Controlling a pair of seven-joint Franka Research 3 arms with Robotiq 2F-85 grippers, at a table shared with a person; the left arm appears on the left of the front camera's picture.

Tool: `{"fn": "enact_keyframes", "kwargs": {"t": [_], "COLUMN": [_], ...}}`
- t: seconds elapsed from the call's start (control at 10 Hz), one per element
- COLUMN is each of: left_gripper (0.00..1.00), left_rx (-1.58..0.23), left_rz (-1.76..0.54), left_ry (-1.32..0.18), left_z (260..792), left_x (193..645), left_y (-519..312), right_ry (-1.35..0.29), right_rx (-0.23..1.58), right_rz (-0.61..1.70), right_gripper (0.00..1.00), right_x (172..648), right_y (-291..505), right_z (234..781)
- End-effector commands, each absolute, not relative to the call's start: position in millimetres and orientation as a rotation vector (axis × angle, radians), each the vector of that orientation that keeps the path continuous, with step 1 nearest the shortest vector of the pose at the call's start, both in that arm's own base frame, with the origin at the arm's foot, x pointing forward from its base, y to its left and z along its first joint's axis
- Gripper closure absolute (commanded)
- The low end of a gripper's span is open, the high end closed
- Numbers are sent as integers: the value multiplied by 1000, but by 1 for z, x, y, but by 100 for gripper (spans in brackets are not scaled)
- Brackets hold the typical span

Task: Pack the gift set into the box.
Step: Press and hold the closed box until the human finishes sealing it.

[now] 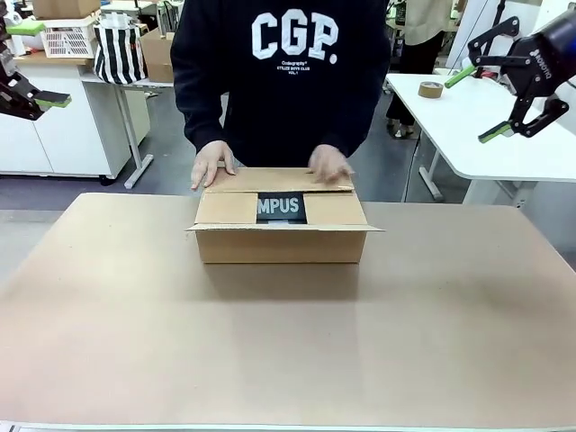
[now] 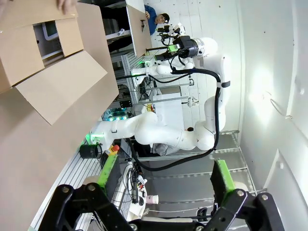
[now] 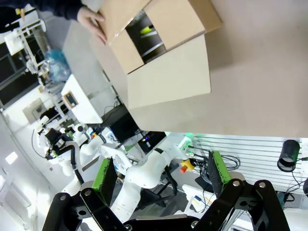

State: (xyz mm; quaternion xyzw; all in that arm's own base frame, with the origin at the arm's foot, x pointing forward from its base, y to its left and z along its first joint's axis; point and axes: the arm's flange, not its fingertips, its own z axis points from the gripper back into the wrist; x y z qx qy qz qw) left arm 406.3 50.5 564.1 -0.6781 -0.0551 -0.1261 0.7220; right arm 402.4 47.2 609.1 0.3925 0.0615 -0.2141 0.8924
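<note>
The box (image 1: 281, 243) stands on the far middle of the table, side flaps folded in. Through the gap between them shows the gift set (image 1: 281, 206), black with white letters "MPUS". A person's hands (image 1: 213, 162) press down on the far flap. My left gripper (image 1: 38, 63) hangs open high at the far left, well away from the box. High at the right, my right gripper (image 1: 477, 105) is open too. The left wrist view has its gripper (image 2: 166, 175) open, the box (image 2: 53, 62) far off. Open as well is the gripper (image 3: 161, 177) of the right wrist view, with the box (image 3: 163, 57) beyond it.
The table top (image 1: 288, 342) is covered in brown board, bare in front of the box. A white side table at the right carries a tape roll (image 1: 431, 89). A striped bag (image 1: 120, 49) and a white basket (image 1: 70, 38) stand at the back left.
</note>
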Motion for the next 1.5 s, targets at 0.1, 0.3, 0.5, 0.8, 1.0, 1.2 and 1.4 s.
{"fn": "enact_keyframes", "kwargs": {"t": [0.1, 0.3, 0.5, 0.8, 1.0, 1.2, 1.4], "left_gripper": [0, 0, 0, 0, 0, 0, 0], "left_rx": [-1494, -1494, -1494, -1494, -1494, -1494, -1494], "left_rz": [-284, -284, -284, -284, -284, -284, -284], "left_ry": [-124, -124, -124, -124, -124, -124, -124], "left_z": [564, 564, 564, 564, 564, 564, 564], "left_x": [404, 404, 404, 404, 404, 404, 404], "left_y": [50, 50, 50, 50, 50, 50, 50], "right_ry": [132, 132, 132, 132, 132, 132, 132], "right_rx": [802, 802, 802, 802, 802, 802, 802], "right_rz": [-443, -443, -443, -443, -443, -443, -443], "right_gripper": [0, 0, 0, 0, 0, 0, 0], "right_x": [402, 402, 402, 402, 402, 402, 402], "right_y": [46, 46, 46, 46, 46, 46, 46], "right_z": [611, 611, 611, 611, 611, 611, 611]}}
